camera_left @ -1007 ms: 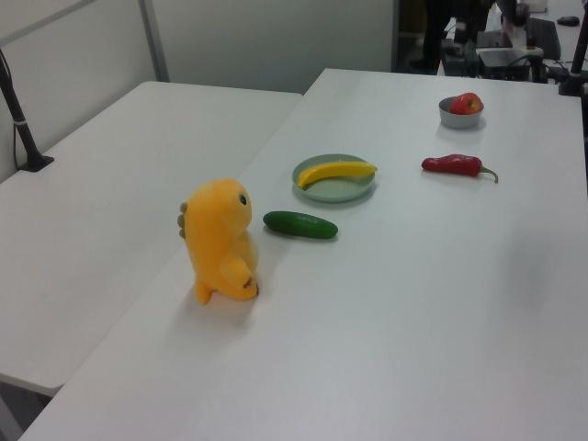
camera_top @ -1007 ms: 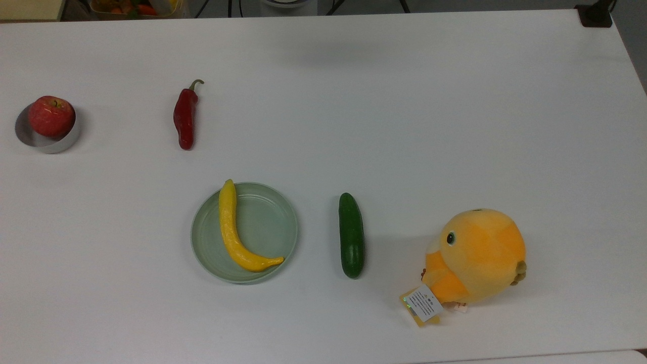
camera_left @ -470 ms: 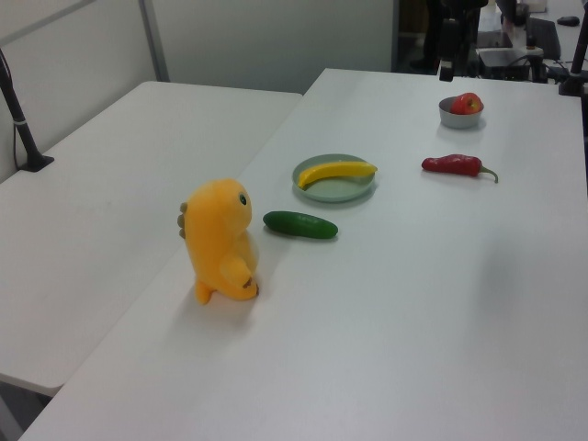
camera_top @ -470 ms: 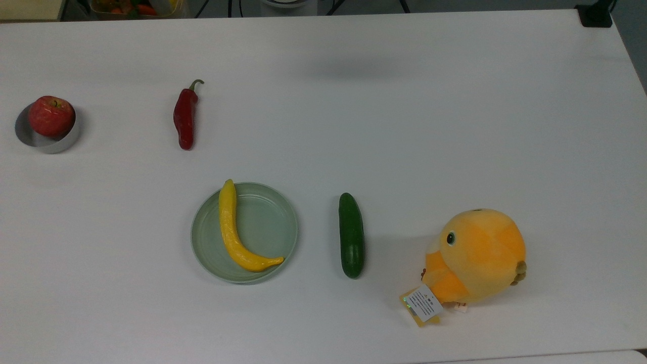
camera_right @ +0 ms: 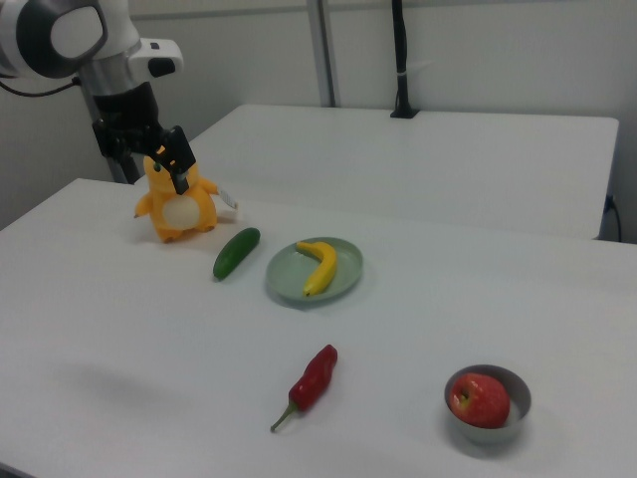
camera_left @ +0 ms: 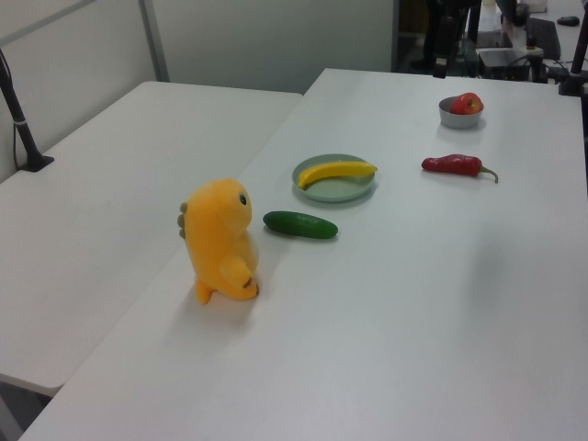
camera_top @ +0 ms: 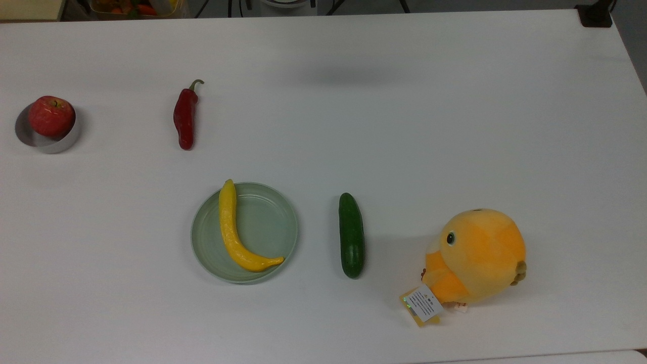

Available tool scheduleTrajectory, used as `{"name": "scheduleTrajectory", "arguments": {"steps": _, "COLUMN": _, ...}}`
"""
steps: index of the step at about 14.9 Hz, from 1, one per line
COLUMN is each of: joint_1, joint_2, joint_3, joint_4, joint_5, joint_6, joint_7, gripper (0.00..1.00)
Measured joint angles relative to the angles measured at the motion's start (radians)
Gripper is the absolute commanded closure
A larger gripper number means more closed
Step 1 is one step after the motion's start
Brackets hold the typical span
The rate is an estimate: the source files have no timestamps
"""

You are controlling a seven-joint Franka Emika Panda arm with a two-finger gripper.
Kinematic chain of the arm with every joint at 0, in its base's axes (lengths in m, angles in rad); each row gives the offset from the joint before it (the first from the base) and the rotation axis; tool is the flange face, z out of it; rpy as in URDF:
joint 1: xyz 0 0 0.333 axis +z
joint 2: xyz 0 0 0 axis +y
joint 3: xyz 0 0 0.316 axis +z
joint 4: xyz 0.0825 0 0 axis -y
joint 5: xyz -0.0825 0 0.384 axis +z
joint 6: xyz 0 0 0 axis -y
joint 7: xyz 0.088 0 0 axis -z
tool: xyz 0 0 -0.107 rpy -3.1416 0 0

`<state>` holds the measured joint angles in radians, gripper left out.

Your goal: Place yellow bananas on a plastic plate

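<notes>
Resting curved across the plastic plate (camera_top: 273, 222), the yellow banana touches nothing else, so you may judge the placing done. Gripper (camera_right: 167, 156): raised well apart from the plate, fingers apart and empty, presumably because the load is released.

A dark green cucumber (camera_top: 351, 235) lies flat on the white surface (camera_top: 455, 126), lengthwise up and down in the top view. To the top view's right of it stands an orange plush chick (camera_top: 475, 257) with a white tag (camera_top: 423, 302) at its base. A red chili pepper (camera_top: 185, 117) with a curled green stem lies well apart, toward the top view's upper left. Farther to the top view's left a red apple (camera_top: 51, 116) sits in a small grey metal dish (camera_top: 31, 140). In the left view a second white table (camera_left: 110, 184) adjoins the surface
</notes>
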<state>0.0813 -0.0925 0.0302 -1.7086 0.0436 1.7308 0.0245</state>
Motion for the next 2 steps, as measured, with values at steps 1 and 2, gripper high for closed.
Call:
{"name": "scheduleTrajectory", "arguments": {"steps": 1, "joint_1": 0.000, "joint_2": 0.000, "joint_3": -0.001, "joint_4": 0.000, "joint_5": 0.000, "joint_6": 0.000, "joint_7": -0.002, "gripper": 0.00}}
{"name": "scheduleTrajectory", "arguments": {"steps": 2, "joint_1": 0.001, "joint_2": 0.001, "joint_3": -0.001, "joint_4": 0.000, "joint_5": 0.000, "joint_6": 0.000, "joint_7": -0.003, "gripper": 0.00}}
